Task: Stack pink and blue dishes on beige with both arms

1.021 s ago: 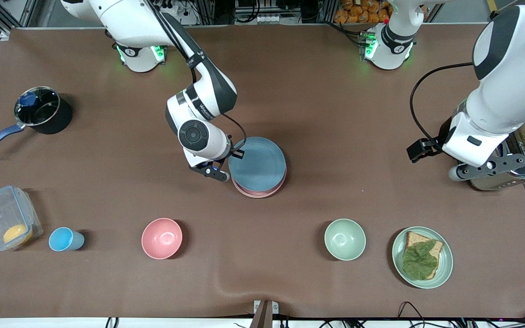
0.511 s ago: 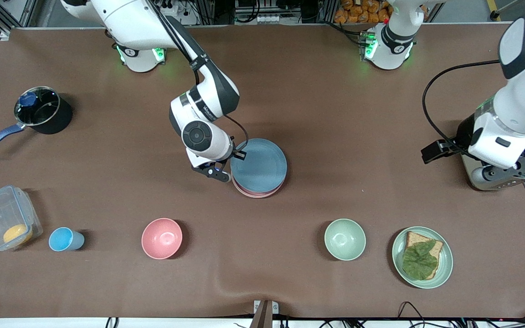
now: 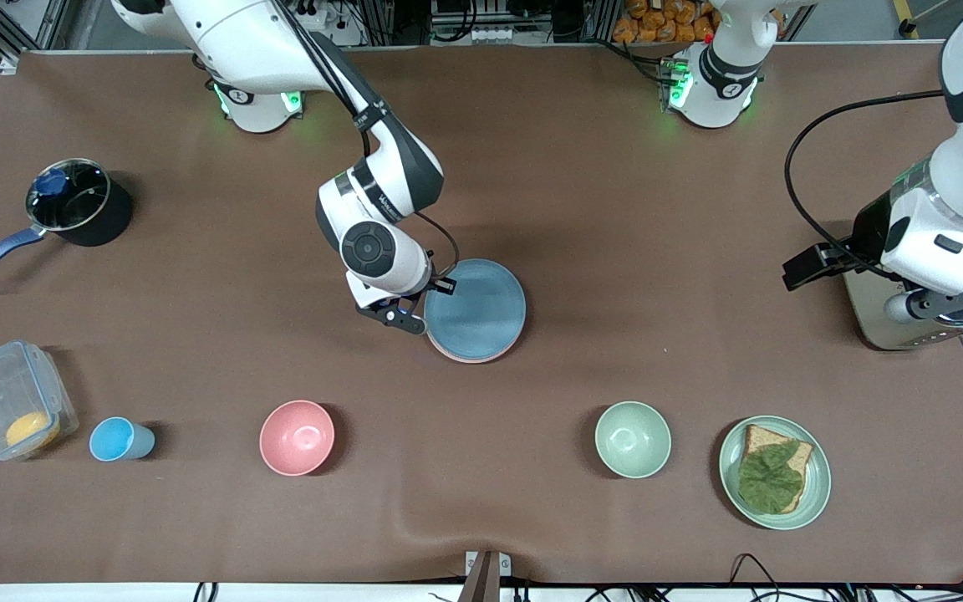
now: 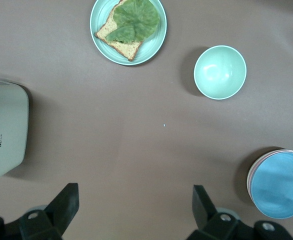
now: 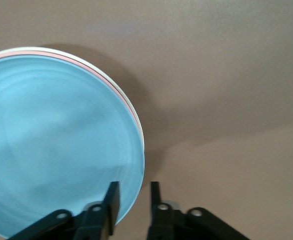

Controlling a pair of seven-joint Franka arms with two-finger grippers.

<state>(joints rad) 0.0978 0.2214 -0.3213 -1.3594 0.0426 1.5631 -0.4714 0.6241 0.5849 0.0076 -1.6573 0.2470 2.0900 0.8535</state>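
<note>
Blue plate sits atop pink plate and beige plate, mid-counter. Right pincer straddles the blue rim, jaws parted, releasing; best to open fully, then lift straight. Left pincer waits open above toaster.

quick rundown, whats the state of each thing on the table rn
blue plate: top of stack
pink plate: under blue
beige plate: bottom, rim showing
right gripper: open, astride blue rim
left gripper: open, over toaster
green plate: holds bread, lettuce
pot: upright
</note>
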